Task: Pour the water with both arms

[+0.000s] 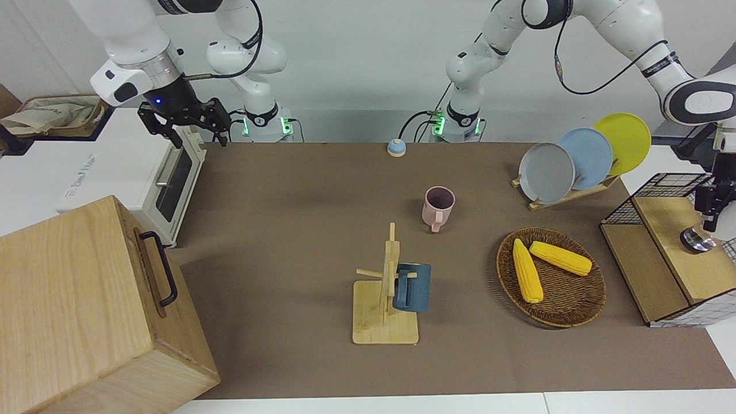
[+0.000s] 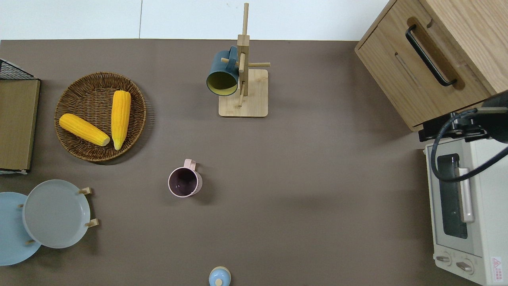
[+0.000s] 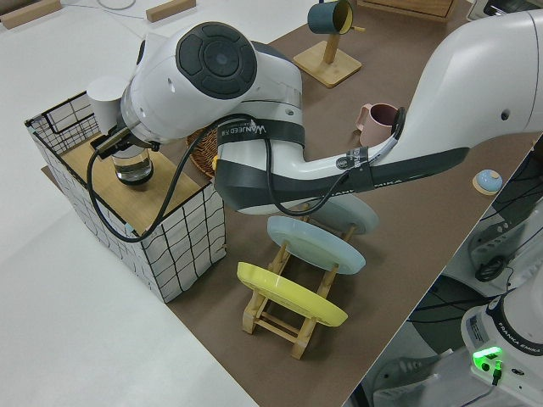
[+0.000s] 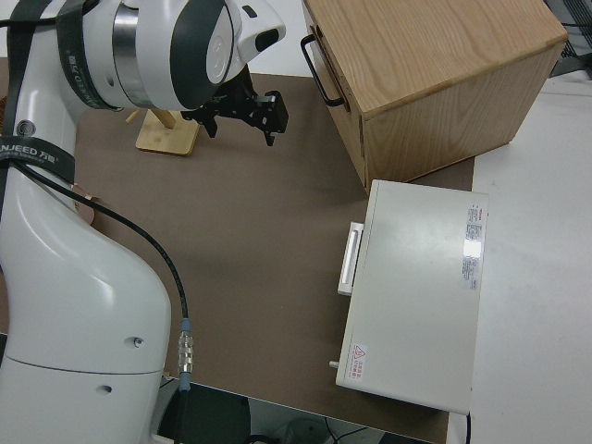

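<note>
A clear glass [image 1: 698, 239] with water in it [image 3: 133, 166] stands on the wooden top of a wire crate [image 1: 667, 224] at the left arm's end of the table. My left gripper [image 1: 708, 221] hangs at a slant right at the glass, and the arm's wrist hides it in the left side view. A pink mug [image 1: 439, 207] stands upright and empty mid-table [image 2: 184, 182]. My right gripper [image 1: 185, 127] is open and holds nothing. It hovers over the gap between the toaster oven [image 2: 464, 210] and the wooden cabinet [image 2: 432, 59].
A dark blue mug [image 2: 223, 73] hangs on a wooden mug tree [image 2: 243, 91]. Two corn cobs lie in a wicker basket [image 2: 75, 85]. Grey, blue and yellow plates stand in a rack [image 1: 575, 192]. A small blue bell [image 1: 396, 148] sits near the robots' bases.
</note>
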Robot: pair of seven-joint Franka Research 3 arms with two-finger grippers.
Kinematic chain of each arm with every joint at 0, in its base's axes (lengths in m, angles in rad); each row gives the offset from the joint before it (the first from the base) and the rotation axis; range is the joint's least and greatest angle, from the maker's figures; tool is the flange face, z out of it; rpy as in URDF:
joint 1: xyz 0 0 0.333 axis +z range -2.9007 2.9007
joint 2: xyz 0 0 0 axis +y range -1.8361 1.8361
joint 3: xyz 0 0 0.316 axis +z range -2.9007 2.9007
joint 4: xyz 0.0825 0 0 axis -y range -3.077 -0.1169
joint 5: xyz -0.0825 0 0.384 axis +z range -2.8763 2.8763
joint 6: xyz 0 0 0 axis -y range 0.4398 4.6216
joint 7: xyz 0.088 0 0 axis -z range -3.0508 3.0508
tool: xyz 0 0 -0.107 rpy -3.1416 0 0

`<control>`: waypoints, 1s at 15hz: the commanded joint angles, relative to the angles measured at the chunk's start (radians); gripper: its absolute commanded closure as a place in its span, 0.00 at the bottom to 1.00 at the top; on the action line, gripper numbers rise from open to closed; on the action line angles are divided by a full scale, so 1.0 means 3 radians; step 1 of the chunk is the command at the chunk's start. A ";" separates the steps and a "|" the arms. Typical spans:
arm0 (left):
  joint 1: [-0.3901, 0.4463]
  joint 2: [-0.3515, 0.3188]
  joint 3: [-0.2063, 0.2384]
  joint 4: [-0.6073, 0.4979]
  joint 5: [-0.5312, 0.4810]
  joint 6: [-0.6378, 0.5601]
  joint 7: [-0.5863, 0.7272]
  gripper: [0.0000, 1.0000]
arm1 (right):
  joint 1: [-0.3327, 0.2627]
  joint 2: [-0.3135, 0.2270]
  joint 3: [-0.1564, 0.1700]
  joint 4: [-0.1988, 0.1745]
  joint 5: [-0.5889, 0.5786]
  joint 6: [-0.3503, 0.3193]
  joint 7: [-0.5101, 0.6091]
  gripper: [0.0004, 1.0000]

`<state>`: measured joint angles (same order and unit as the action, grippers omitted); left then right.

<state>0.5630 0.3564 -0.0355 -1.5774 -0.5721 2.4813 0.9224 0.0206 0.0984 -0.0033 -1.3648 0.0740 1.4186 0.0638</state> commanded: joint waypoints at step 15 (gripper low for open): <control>0.0123 0.0091 0.0006 0.0099 -0.0154 -0.0155 -0.0031 0.00 | -0.0018 -0.0062 0.0001 -0.0078 0.0065 0.0006 -0.0069 0.01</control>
<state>0.5924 0.3788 -0.0333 -1.5753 -0.6488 2.4823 0.9752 0.0206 0.0984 -0.0032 -1.3648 0.0741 1.4186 0.0638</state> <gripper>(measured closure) 0.000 0.004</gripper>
